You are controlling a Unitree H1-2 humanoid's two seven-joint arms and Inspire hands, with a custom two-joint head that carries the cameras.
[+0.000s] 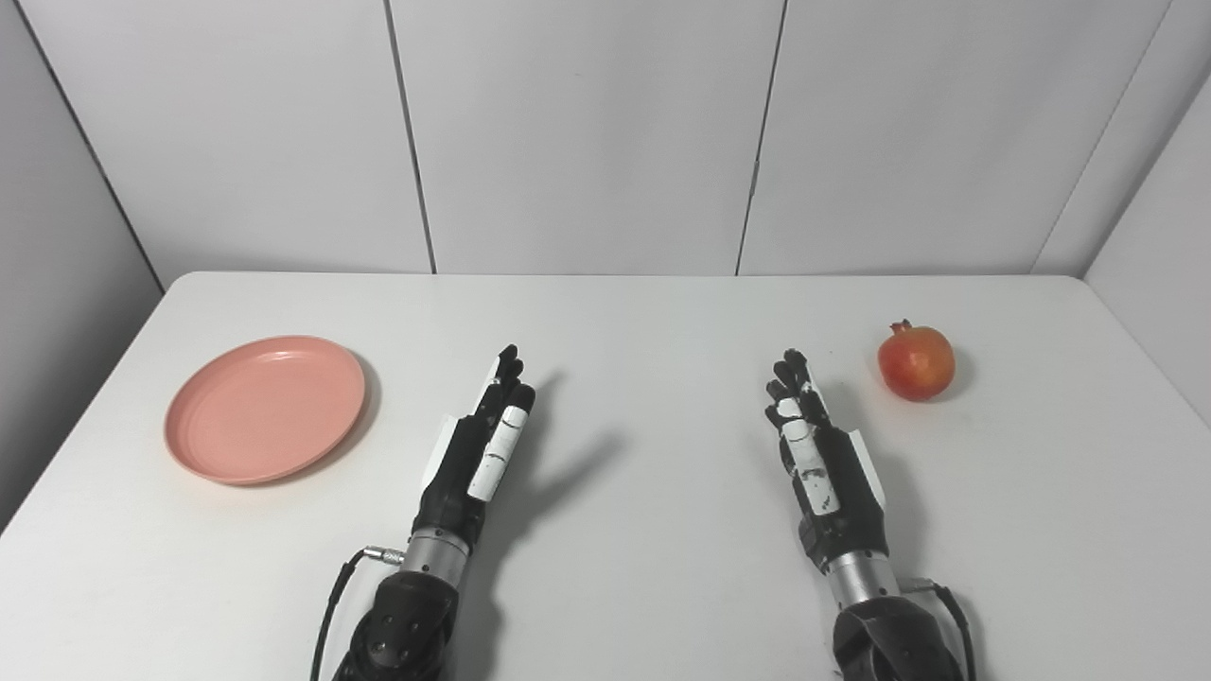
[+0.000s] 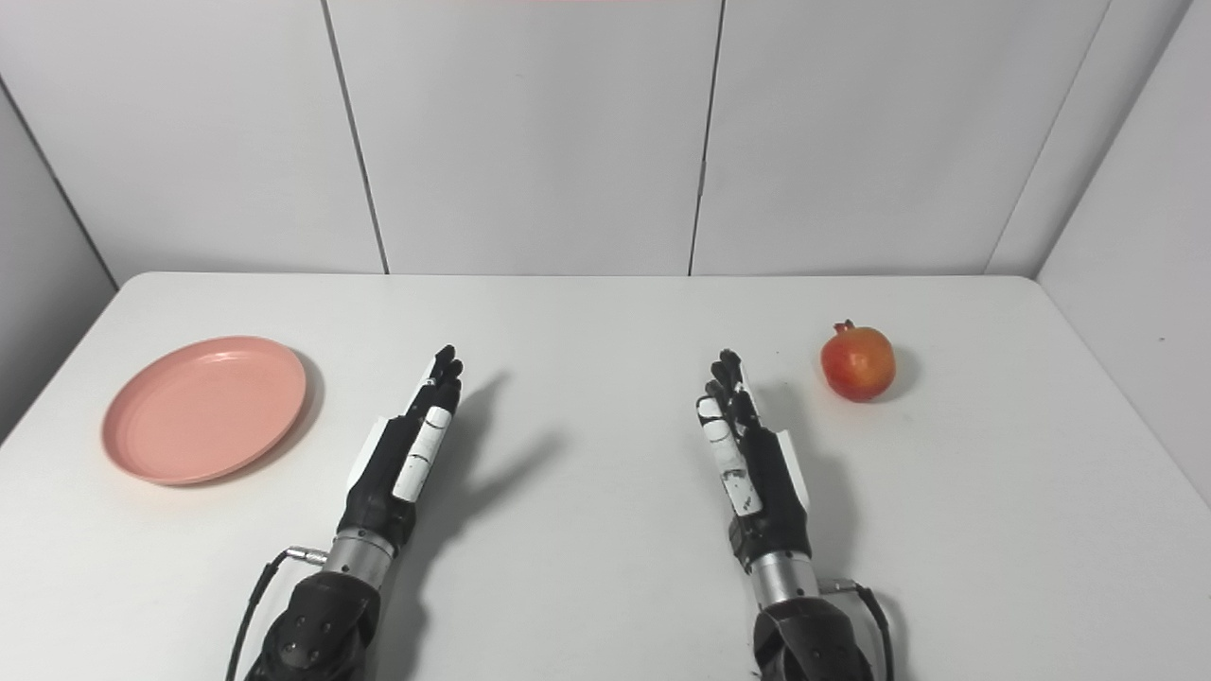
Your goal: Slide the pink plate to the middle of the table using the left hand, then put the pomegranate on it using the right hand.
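A pink plate [image 1: 265, 408] lies empty on the left side of the white table [image 1: 653, 322]. A red pomegranate [image 1: 915, 361] stands on the right side, crown up. My left hand [image 1: 484, 437] hovers over the table right of the plate, apart from it, fingers stretched forward, open and holding nothing. My right hand [image 1: 814, 445] is left of and nearer than the pomegranate, not touching it, also open with fingers extended and empty.
White wall panels [image 1: 587, 132] close off the table's back and sides. The table's left and right edges run clear of the plate and the fruit. Bare tabletop lies between the two hands.
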